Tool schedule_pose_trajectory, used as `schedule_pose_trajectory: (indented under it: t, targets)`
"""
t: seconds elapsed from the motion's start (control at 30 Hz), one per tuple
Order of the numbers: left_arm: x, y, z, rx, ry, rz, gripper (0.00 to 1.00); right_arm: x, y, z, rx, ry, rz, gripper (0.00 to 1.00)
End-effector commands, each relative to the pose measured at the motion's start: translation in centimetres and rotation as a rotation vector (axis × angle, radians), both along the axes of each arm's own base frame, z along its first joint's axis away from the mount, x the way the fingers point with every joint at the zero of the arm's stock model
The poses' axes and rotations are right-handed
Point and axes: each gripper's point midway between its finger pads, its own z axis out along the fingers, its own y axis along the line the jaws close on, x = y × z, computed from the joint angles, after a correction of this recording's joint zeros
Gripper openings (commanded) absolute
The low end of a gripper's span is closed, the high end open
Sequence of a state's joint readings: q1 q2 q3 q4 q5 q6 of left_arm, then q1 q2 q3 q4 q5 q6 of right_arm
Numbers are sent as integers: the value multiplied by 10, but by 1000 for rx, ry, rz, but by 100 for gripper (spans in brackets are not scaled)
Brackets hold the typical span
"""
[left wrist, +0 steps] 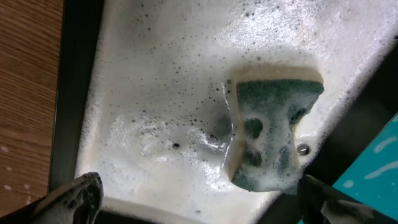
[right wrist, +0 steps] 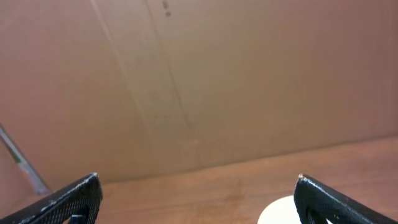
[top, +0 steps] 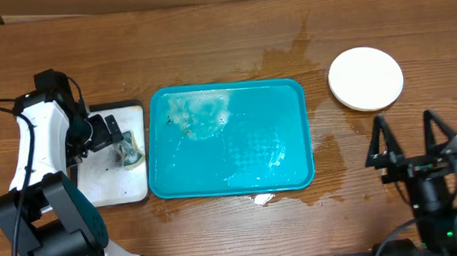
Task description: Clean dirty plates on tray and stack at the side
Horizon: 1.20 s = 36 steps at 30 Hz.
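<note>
The teal tray (top: 292, 107) lies mid-table with no plates on it, only soapy foam and water at its far left part. A pale round plate (top: 365, 79) sits on the table at the far right; I cannot tell if others lie under it. Its edge shows in the right wrist view (right wrist: 277, 214). My left gripper (top: 121, 143) is open over the small white tray (top: 103, 181), and a foamy green sponge (left wrist: 270, 134) lies loose just ahead of its fingers (left wrist: 199, 202). My right gripper (top: 406, 132) is open and empty, just in front of the plate (right wrist: 199, 199).
The small black-rimmed white tray (left wrist: 155, 74) is full of suds. Water stains the wood right of the teal tray (top: 331, 149). A white scrap (top: 262, 197) lies at the tray's near edge. A cardboard wall (right wrist: 186, 74) stands behind the table.
</note>
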State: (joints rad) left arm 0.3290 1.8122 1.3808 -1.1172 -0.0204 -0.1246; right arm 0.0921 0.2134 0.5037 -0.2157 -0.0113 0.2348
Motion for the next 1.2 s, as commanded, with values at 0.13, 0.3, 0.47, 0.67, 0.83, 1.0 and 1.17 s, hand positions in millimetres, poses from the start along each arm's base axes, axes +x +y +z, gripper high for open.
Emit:
schedule_pose_trajectory:
  t: [0.13, 0.3, 0.47, 0.67, 0.83, 1.0, 1.17]
  targets:
    - [-1, 0, 0, 5, 2, 12, 100, 2, 3, -28, -1, -131, 28, 100]
    - [-1, 0, 0, 5, 2, 12, 100, 10, 4, -61, -1, -118, 27, 100]
    - [-1, 0, 0, 5, 2, 12, 100, 16, 3, -93, -3, -81, 24, 100]
    - [-1, 0, 0, 5, 2, 12, 100, 20, 3, -118, -4, -15, 25, 100]
    - [-1, 0, 0, 5, 2, 12, 100, 23, 3, -152, -10, 125, 24, 100]
    - [-1, 0, 0, 5, 2, 12, 100, 23, 3, -158, -11, 151, 20, 100]
    - [-1, 0, 0, 5, 2, 12, 100, 23, 3, -158, -11, 150, 20, 100]
